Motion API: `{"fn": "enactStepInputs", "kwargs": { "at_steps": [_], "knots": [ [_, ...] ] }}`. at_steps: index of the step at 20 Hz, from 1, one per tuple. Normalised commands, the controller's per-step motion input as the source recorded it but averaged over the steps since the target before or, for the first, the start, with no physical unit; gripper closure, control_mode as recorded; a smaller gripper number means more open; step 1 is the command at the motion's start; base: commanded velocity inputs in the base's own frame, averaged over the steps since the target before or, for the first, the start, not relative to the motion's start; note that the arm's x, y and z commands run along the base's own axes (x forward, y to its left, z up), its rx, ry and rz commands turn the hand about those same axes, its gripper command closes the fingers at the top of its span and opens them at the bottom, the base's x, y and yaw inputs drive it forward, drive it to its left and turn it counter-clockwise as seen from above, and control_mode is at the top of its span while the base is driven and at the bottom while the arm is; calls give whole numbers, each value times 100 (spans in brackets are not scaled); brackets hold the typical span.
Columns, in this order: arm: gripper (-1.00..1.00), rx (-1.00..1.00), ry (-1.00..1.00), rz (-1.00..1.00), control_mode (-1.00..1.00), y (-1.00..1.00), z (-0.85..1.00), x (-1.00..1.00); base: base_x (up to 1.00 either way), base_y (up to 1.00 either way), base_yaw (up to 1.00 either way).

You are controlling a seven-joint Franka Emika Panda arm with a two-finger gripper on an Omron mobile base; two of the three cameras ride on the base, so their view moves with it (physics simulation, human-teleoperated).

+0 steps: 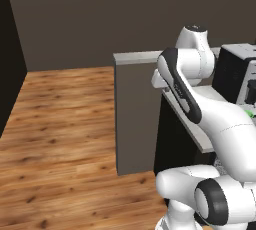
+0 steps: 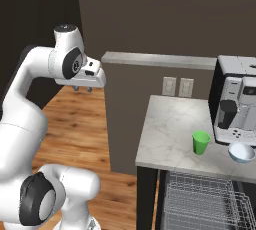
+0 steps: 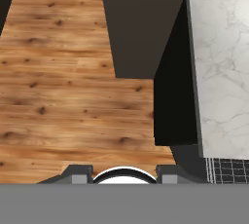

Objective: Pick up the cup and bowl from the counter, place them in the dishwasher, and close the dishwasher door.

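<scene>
The green cup [image 2: 201, 142] stands upright on the marbled counter [image 2: 170, 124] near its front edge. The white bowl [image 2: 241, 152] sits to the cup's right, in front of the coffee machine. Below the counter's front the dishwasher's wire rack [image 2: 200, 201] is pulled out; the dishwasher door is out of view. My gripper [image 2: 82, 89] hangs high over the wooden floor, well left of the counter, pointing down. In the hand view its fingertips [image 3: 78, 173] stand apart with nothing between them, and the counter [image 3: 221, 62] lies along the right side.
A black-and-silver coffee machine [image 2: 237, 99] stands at the counter's back right. A tall grey partition wall [image 2: 145, 104] with two sockets backs the counter. Wooden floor [image 3: 58, 72] stretches out to the left, bounded by dark walls.
</scene>
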Motion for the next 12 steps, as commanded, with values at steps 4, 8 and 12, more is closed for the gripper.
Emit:
{"fn": "enactStepInputs", "kwargs": {
  "at_steps": [4, 8, 12],
  "knots": [
    [-100, 0, 0, 0, -100, -6, 0, 0, 0, 0, 0],
    [-100, 0, 0, 0, -100, -19, 0, 0, 0, 0, 0],
    [-100, 0, 0, 0, -100, -23, 0, 0, 0, 0, 0]
  ]
}}
